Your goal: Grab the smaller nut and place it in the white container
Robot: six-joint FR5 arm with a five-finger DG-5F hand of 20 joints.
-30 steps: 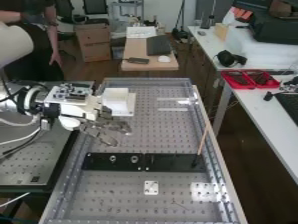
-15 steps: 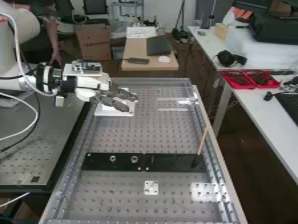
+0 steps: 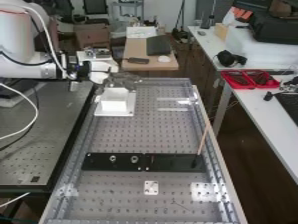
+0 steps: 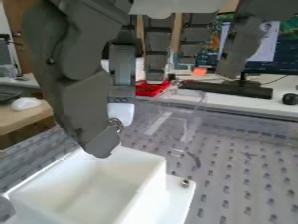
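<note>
- Nut [image 4: 116, 123]: pinched between thumb and finger of the hand [image 3: 124, 79], above the white container [image 3: 114, 103].
- White container: near the bench's [image 3: 143, 132] far left corner.
- Black strip [image 3: 171, 162]: crosswise, nearer the bench's near edge.

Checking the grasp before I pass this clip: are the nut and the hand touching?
Touching. The wrist view shows it: the nut is pinched between the hand's thumb and a white-tipped finger.

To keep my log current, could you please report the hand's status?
Hand above white container. Fingers pinching a nut; release not yet made. No obstruction seen between nut and container.
</note>
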